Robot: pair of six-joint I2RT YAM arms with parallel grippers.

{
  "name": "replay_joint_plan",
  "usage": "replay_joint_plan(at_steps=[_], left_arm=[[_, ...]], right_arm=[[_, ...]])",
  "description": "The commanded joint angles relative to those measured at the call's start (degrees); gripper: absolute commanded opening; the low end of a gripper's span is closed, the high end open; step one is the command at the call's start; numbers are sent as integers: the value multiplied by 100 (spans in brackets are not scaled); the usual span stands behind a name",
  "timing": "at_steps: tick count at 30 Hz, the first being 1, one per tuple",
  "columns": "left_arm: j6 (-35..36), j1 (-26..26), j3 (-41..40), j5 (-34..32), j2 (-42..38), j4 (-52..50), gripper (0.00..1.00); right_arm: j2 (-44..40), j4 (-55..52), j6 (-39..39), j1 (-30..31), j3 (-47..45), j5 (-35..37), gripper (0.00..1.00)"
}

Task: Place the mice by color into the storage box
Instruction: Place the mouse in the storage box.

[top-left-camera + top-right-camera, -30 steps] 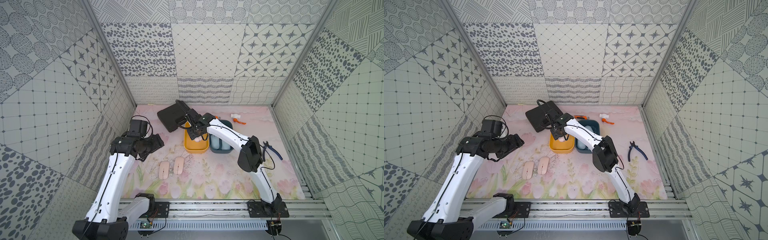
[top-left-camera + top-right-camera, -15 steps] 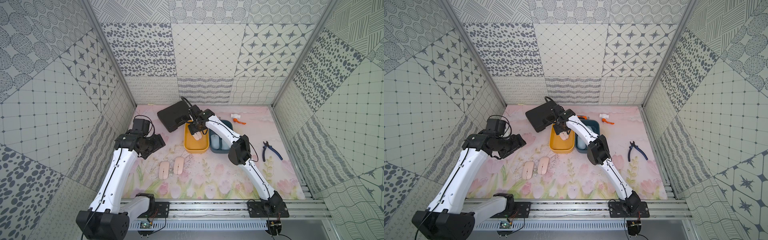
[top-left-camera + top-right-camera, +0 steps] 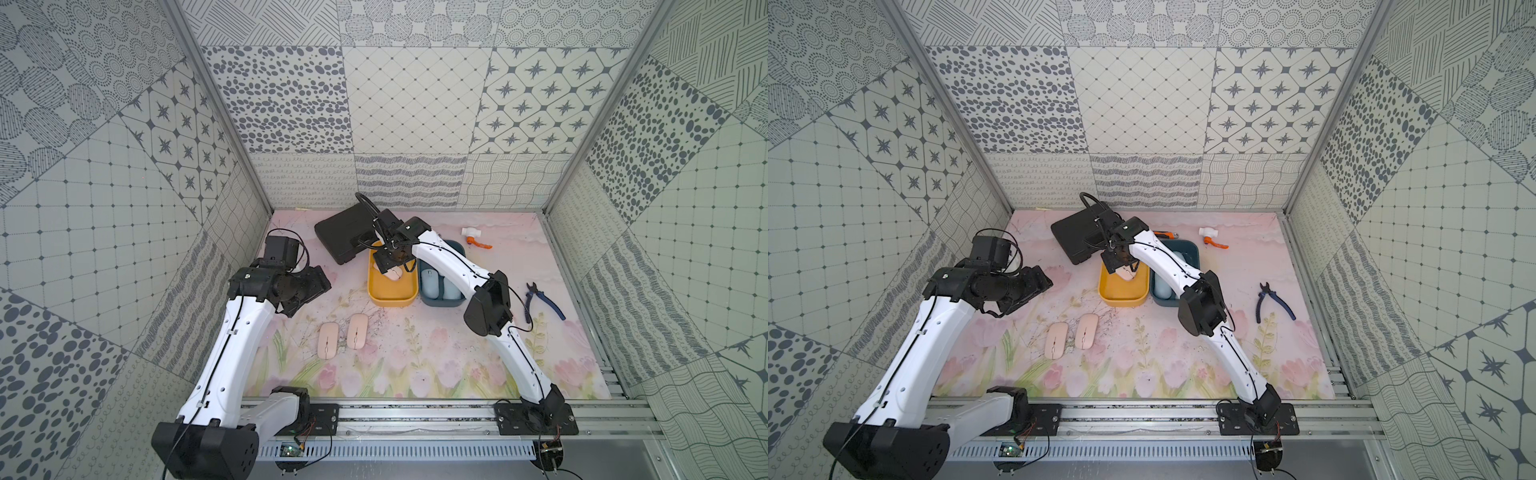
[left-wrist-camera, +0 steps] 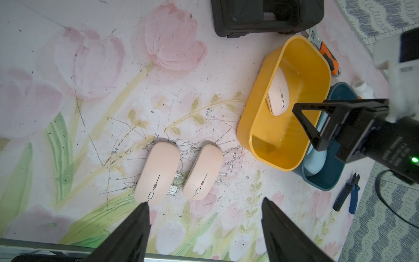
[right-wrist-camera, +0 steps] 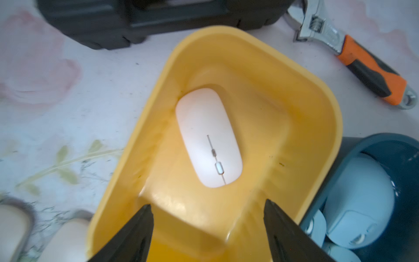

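Since a second ago the right gripper (image 5: pixel 207 204) has let go: then its fingers were only partly open over the yellow bin (image 5: pixel 306 136), and now they stand spread with nothing between them. One pink mouse (image 5: pixel 208 138) lies flat on the floor of that bin, top side up, in the far half. In the right wrist view it sits just ahead of the two dark fingertips (image 5: pixel 145 211) and clear of both. In both top views the same gripper (image 3: pixel 388 262) hangs over the bin's far end with the mouse (image 3: pixel 394 273) just beneath it. The blue bin (image 3: pixel 442 302) stands touching the yellow one on its right side and holds the light blue mice (image 5: pixel 358 199); the arm covers part of them, so their number cannot be told. Two more pink mice (image 4: pixel 158 172) (image 4: pixel 203 172) lie side by side on the flowered mat (image 4: pixel 90 113), near the yellow bin's near end. The left gripper (image 4: pixel 205 202) is held above the mat to their left, fingers spread and empty. In its wrist view the pair lies just ahead of its fingertips.
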Motion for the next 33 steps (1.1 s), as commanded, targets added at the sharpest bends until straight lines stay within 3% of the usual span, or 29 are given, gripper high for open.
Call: replay_joint_plan(at_steps=[1,10,21,33], left_arm=[[104,27,210,-118,-141,-221,80],[94,31,72,-133,-662,-340,80],[68,31,-298,-19,-1351,-397,80],[115,23,-462,-9,-1629,-383,81]], right_arm=[[-422,-662,688,379,9,51,81],[-1155,263,2471,1301,-2111,-237,77],[-1271,1209,3884,1689,-3255,-584,77],[-730,1229,4284,1791,-2847,-1198,77]])
